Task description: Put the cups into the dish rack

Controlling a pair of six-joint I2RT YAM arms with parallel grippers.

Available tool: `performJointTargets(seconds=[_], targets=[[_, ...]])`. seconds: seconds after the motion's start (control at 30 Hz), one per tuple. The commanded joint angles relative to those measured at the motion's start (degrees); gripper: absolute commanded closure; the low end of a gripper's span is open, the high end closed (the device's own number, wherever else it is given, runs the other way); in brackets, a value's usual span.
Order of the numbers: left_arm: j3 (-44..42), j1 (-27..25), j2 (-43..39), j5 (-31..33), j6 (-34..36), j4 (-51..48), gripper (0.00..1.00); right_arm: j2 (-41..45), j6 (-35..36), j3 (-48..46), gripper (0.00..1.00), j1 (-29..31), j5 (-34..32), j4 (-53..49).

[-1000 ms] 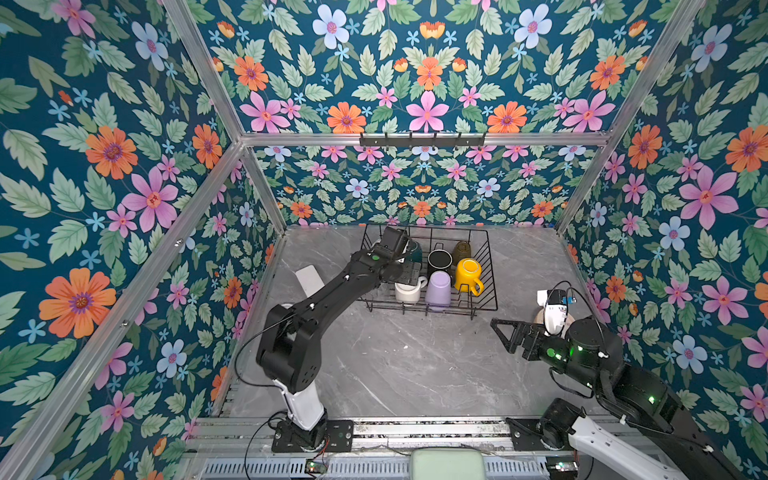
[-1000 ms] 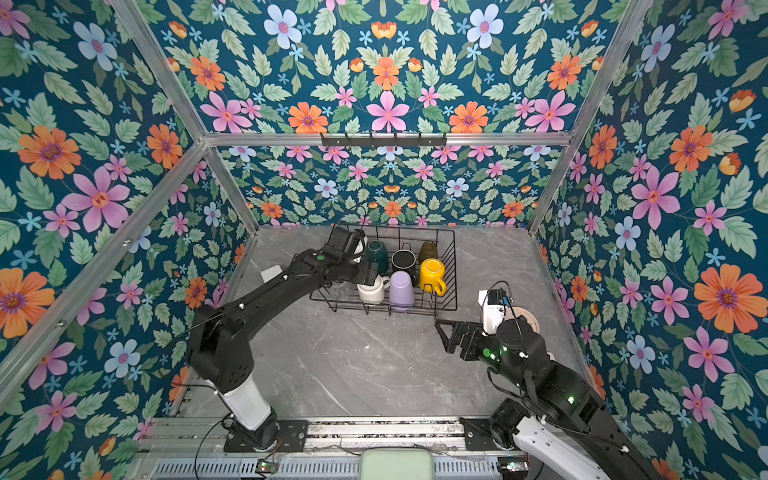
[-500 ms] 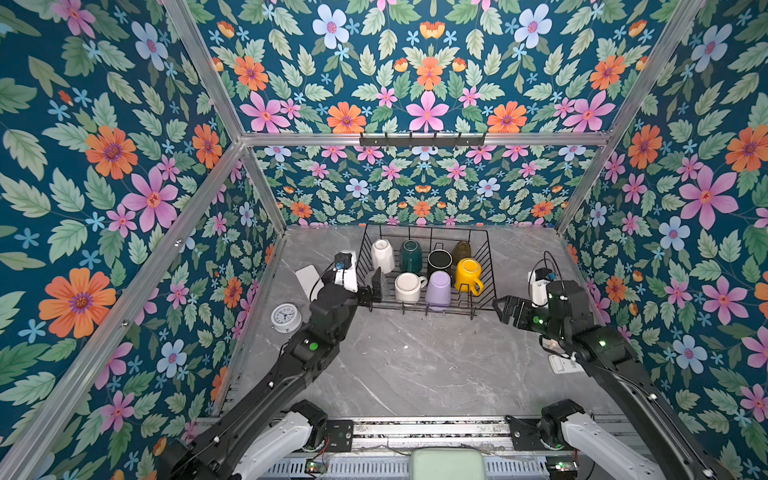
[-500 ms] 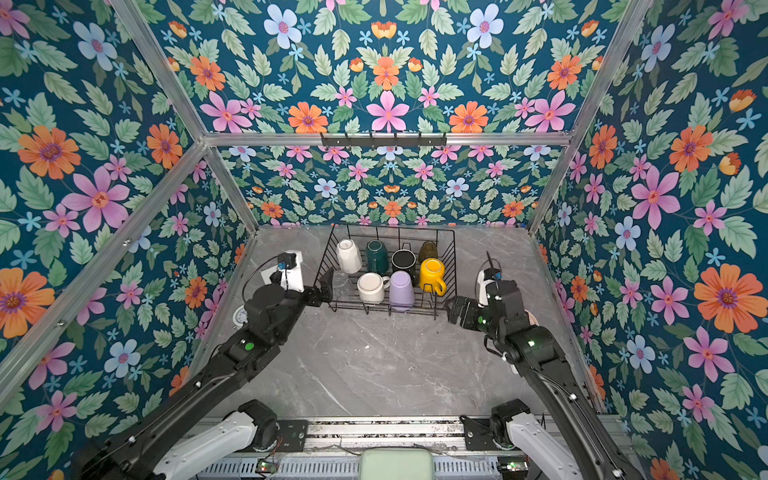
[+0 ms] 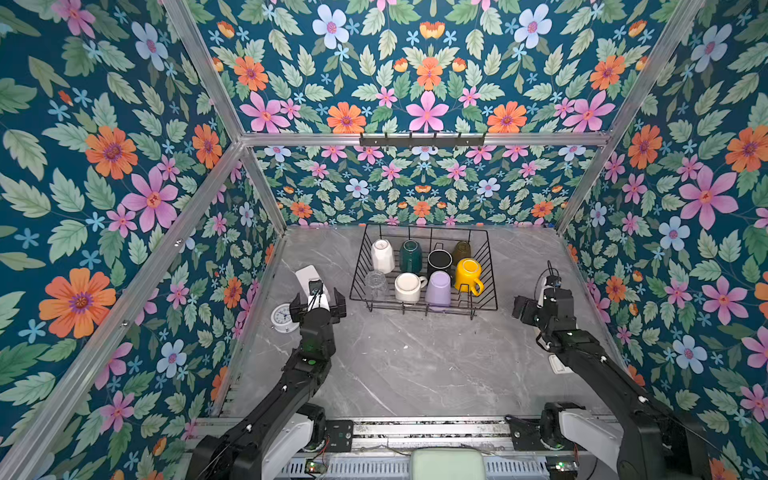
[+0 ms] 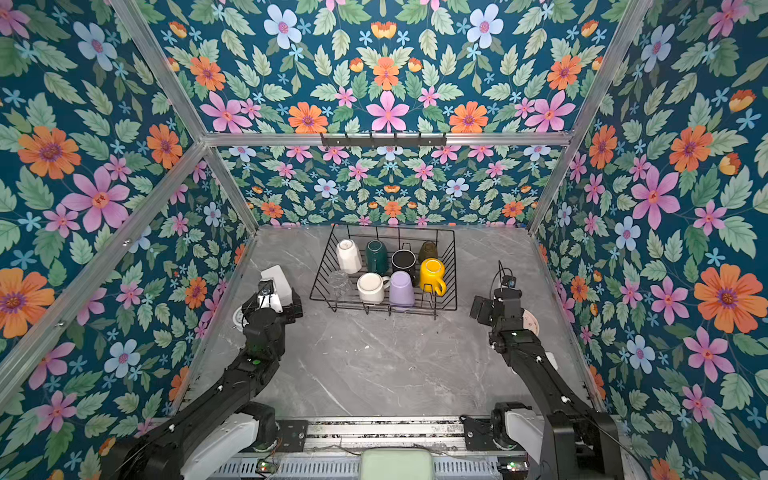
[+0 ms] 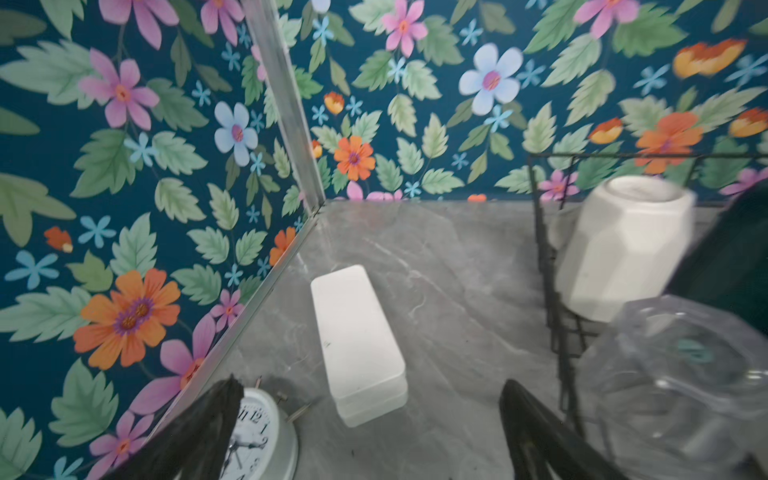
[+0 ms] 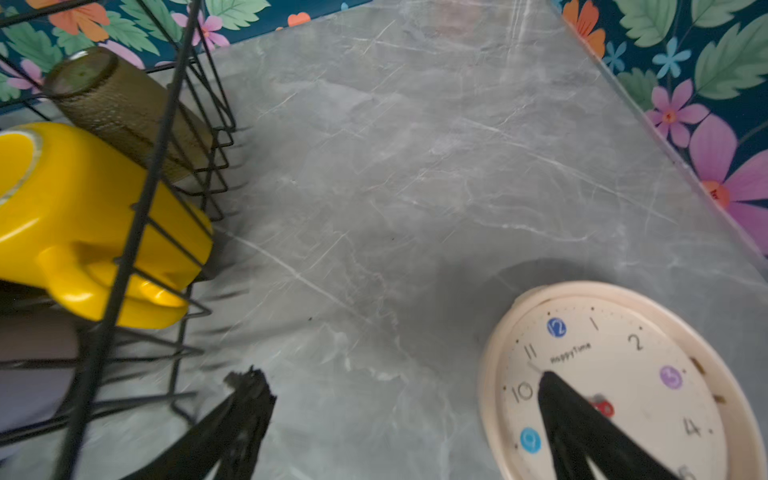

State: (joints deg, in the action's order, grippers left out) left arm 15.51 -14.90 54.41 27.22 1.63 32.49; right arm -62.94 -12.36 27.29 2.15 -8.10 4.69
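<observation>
Counting eight cups (image 5: pixel 407 287) inside the dish rack (image 5: pixel 488 270), we judge the loading finished.
We see the clear glass (image 5: pixel 376 283), lilac tumbler (image 5: pixel 438 289) and yellow mug (image 5: pixel 467 272) among them, no cup on the table (image 5: pixel 415 365), and the left gripper (image 5: pixel 318 305) and right gripper (image 8: pixel 399 376) spread wide and empty beside the rack.

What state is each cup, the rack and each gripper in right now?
dish rack, holds all eight cups
white mug, base up, tilted
dark green mug, base up
black mug, orientation unclear
amber tumbler, base up, leaning
yellow mug, base up
lilac tumbler, base up
cream mug, orientation unclear
clear glass, base up
left gripper, open, empty
right gripper, open, empty
</observation>
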Motion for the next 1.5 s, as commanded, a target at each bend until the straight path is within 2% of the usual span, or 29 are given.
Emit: performJointTargets(seconds=[0.0, 0.1, 0.27, 0.33, 0.4, 0.47, 0.7, 0.73, 0.8, 0.87, 0.93, 1.0, 1.47], targets=[[-1.55, 4.07, 4.29, -3.09, -2.09, 10.54, 0.01, -3.26, 6.84, -2.19, 0.01, 0.05, -5.36, 18.09], [-3.80, 7.48, 9.20, -6.79, -3.65, 17.21, 0.01, -5.34, 8.75, -5.26, 0.01, -0.04, -3.75, 26.19], [-5.10, 9.97, 19.35, -10.05, -2.92, 27.31, 0.01, -11.29, 11.18, -9.18, 0.01, -0.13, 1.17, 38.33], [-3.33, 10.56, 20.91, -13.25, -2.26, 25.23, 0.01, -13.45, 11.80, -10.39, 0.01, -0.12, 3.30, 42.93], [-2.18, 11.18, 24.20, -14.66, -1.17, 29.14, 0.01, -14.77, 12.33, -10.94, 0.01, -0.11, 4.47, 44.87], [-0.87, 11.59, 26.03, -16.04, -1.02, 28.90, 0.01, -15.61, 12.96, -11.37, 0.01, -0.13, 5.54, 46.40], [-1.16, 14.38, 38.79, -20.69, -2.94, 44.72, 0.01, -15.90, 12.71, -12.32, 0.01, -0.13, 5.40, 48.35], [-0.71, 14.47, 36.94, -20.63, -3.83, 39.66, 0.01, -16.27, 12.80, -12.67, 0.01, -0.13, 5.46, 49.24], [-0.81, 14.61, 37.87, -19.66, -4.13, 42.50, 0.01, -17.90, 12.80, -13.33, 0.01, -0.21, 5.60, 51.80], [-0.59, 14.72, 37.61, -19.47, -4.55, 41.13, 0.01, -20.59, 13.04, -13.67, 0.01, -0.17, 5.21, 56.73], [-0.74, 14.70, 38.17, -19.14, -4.02, 42.76, 0.00, -18.59, 12.81, -13.32, 0.01, -0.22, 5.62, 52.02], [-0.73, 14.71, 37.79, -18.70, -4.01, 41.76, 0.00, -19.73, 13.00, -14.07, 0.01, -0.22, 5.29, 55.87], [-0.51, 14.54, 38.00, -18.67, -3.65, 41.79, 0.00, -19.16, 12.71, -13.86, 0.01, -0.22, 4.94, 54.58]])
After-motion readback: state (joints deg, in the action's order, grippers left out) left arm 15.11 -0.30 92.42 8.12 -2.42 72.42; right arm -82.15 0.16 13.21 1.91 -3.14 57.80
